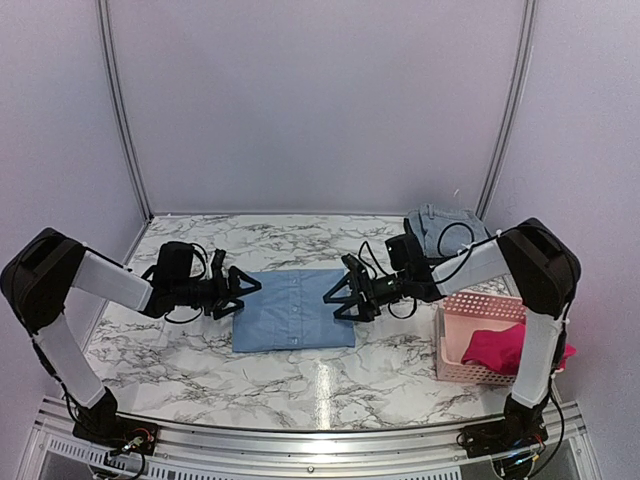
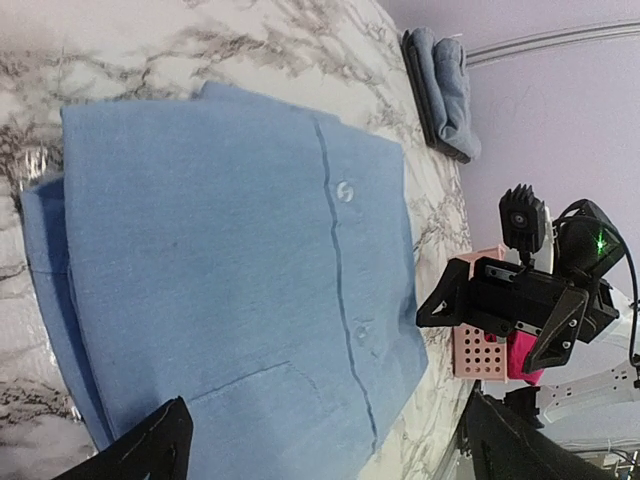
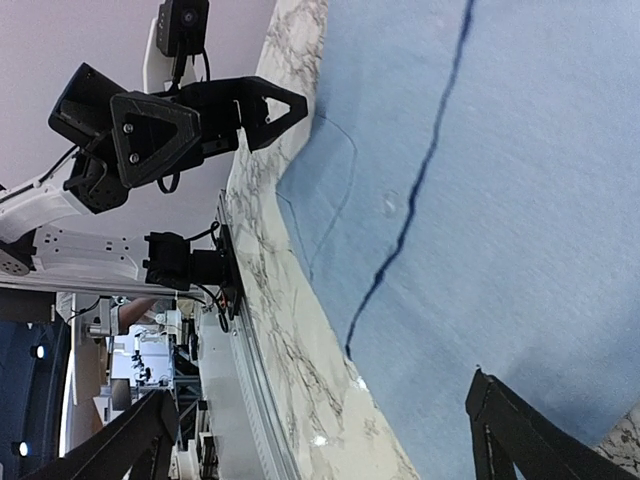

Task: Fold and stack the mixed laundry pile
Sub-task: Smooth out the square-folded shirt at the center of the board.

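A: Where has the laundry got to?

B: The light blue shirt (image 1: 293, 308) lies folded into a flat rectangle in the middle of the marble table (image 1: 200, 350), button placket up. The magenta garment (image 1: 497, 346) is bunched in the pink basket (image 1: 450, 372) at the right and spills over its right rim.

A: And the arms?

B: They are low on either side of the shirt. The left gripper (image 1: 243, 296) is at its left edge and the right gripper (image 1: 338, 294) at its right edge. Both have their jaws spread wide, with nothing in them.

A: How would that shirt handle?

B: I'd say light and limp. It is thin cloth, and the layers would slide apart if it were pulled by one corner. It is not fragile, just floppy. My guess is that it wants pinching through all the layers at both side edges together, then lifting level.

A: Anything you can't make out?

B: Quite a bit. The sleeves and collar are tucked out of sight, so I can't tell how neat the fold is underneath. The right arm covers part of the magenta piece, and I couldn't say what sort of garment it is. Each wrist camera cuts off its own fingers, so only dark tips show at the bottom edge. There is a folded grey-blue cloth (image 1: 440, 226) at the back right, and whether it belongs to the stack I can't say.
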Controlling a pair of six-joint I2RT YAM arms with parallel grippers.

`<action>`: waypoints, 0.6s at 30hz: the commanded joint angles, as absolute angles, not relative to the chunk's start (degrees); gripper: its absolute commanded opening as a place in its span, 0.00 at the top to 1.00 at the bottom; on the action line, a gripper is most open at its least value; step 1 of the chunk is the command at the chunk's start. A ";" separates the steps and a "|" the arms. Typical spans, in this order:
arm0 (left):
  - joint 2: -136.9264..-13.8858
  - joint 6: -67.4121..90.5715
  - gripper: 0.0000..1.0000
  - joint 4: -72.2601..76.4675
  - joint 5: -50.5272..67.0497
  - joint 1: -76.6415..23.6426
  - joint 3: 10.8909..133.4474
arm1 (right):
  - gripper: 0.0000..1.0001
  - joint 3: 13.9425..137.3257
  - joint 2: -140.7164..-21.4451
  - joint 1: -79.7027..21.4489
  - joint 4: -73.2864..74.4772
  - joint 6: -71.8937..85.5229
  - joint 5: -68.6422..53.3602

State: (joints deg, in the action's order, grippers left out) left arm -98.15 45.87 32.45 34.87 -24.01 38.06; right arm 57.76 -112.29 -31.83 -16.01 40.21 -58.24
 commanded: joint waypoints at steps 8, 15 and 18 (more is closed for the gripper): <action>-86.56 44.59 0.01 23.64 34.81 -29.16 40.85 | 0.03 63.78 -105.01 -37.05 -8.30 38.13 -55.69; -93.86 47.49 0.01 28.50 34.34 -34.96 40.35 | 0.03 59.09 -111.62 -39.18 -19.53 43.68 -56.27; -98.53 50.24 0.01 34.71 35.18 -34.19 36.24 | 0.03 58.06 -115.85 -39.00 -21.83 44.24 -56.82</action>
